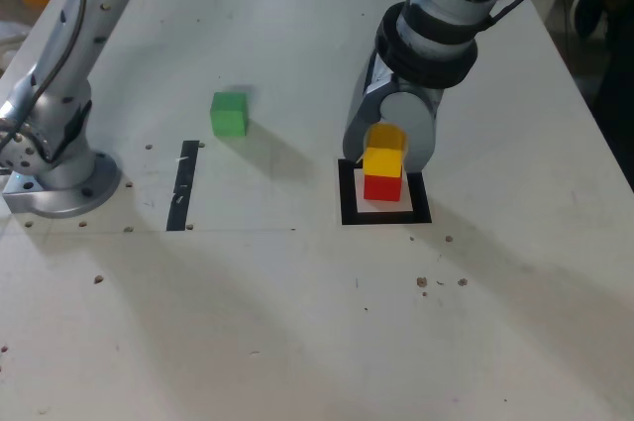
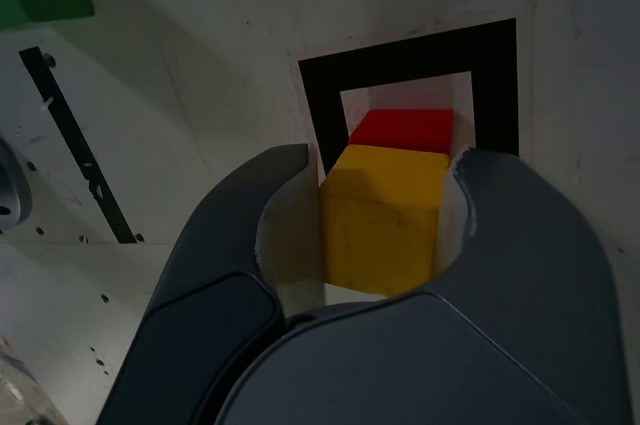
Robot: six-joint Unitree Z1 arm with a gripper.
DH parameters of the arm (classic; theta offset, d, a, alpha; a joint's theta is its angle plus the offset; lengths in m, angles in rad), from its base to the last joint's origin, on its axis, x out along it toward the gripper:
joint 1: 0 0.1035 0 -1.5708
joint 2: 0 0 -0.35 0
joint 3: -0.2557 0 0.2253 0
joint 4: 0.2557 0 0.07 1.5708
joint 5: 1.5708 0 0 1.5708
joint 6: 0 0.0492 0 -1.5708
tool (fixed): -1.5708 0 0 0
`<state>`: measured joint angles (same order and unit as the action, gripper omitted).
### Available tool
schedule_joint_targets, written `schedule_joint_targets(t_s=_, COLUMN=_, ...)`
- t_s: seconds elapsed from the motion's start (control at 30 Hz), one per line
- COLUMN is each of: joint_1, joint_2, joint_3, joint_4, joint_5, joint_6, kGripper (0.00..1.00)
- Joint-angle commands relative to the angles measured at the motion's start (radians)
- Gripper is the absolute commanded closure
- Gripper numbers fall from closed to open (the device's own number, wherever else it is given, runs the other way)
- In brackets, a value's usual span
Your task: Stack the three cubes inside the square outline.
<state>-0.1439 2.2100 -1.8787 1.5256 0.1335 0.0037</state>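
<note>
Right of centre in the exterior view, the gripper (image 1: 384,149) holds the yellow cube (image 1: 383,160) directly over the red cube (image 1: 382,186), which sits inside the square outline (image 1: 349,213). From this angle the yellow block looks to be resting on the red one, or very nearly so; whether their faces are fully in contact I cannot tell.

At the middle of the wrist view, the jaws are closed, one on each side of the yellow cube, gripping it firmly. Just beyond it a side of the red cube shows within the white interior of the outline, slightly offset from the yellow block above, so the alignment may need a small correction before release.

As for progress, I judge the task a little past its midpoint. The base block is placed, and the second is being set on it but has not yet been let go. The green cube (image 1: 229,114) lies untouched on the table (image 1: 297,322), left of centre in the exterior view, near the straight tape strip (image 1: 182,186) and well apart from the outline. It remains to be fetched and stacked last.
</note>
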Motion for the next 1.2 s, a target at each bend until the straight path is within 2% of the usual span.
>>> schedule_joint_targets(t_s=0.0, joint_1=0.003, joint_2=0.007, joint_3=0.001, joint_4=-0.002, joint_5=0.003, joint_6=0.003, kGripper=0.79)
schedule_joint_targets(t_s=0.13, joint_1=0.003, joint_2=0.008, joint_3=-0.001, joint_4=-0.002, joint_5=0.004, joint_6=0.005, kGripper=0.75)
schedule_joint_targets(t_s=0.23, joint_1=0.004, joint_2=0.009, joint_3=-0.002, joint_4=-0.002, joint_5=0.002, joint_6=0.006, kGripper=0.65)
schedule_joint_targets(t_s=0.3, joint_1=0.005, joint_2=0.009, joint_3=-0.003, joint_4=-0.002, joint_5=-0.001, joint_6=0.009, kGripper=0.54)
schedule_joint_targets(t_s=0.47, joint_1=0.007, joint_2=0.004, joint_3=-0.007, joint_4=0.0, joint_5=-0.001, joint_6=0.015, kGripper=0.19)
schedule_joint_targets(t_s=0.57, joint_1=0.007, joint_2=-0.015, joint_3=-0.008, joint_4=0.007, joint_5=0.005, joint_6=0.016, kGripper=0.06)
schedule_joint_targets(t_s=0.67, joint_1=0.007, joint_2=-0.051, joint_3=-0.003, joint_4=0.021, joint_5=0.015, joint_6=0.012, kGripper=0.01)
schedule_joint_targets(t_s=0.83, joint_1=0.008, joint_2=-0.122, joint_3=0.022, joint_4=0.054, joint_5=0.035, joint_6=0.006, kGripper=0.01)
schedule_joint_targets(t_s=0.97, joint_1=0.046, joint_2=-0.202, joint_3=0.111, joint_4=0.062, joint_5=0.055, joint_6=0.021, kGripper=0.01)
schedule_joint_targets(t_s=1.07, joint_1=0.112, joint_2=-0.243, joint_3=0.229, joint_4=0.017, joint_5=0.058, joint_6=0.065, kGripper=0.01)
schedule_joint_targets(t_s=1.17, joint_1=0.189, joint_2=-0.275, joint_3=0.371, joint_4=-0.082, joint_5=0.058, joint_6=0.113, kGripper=0.01)
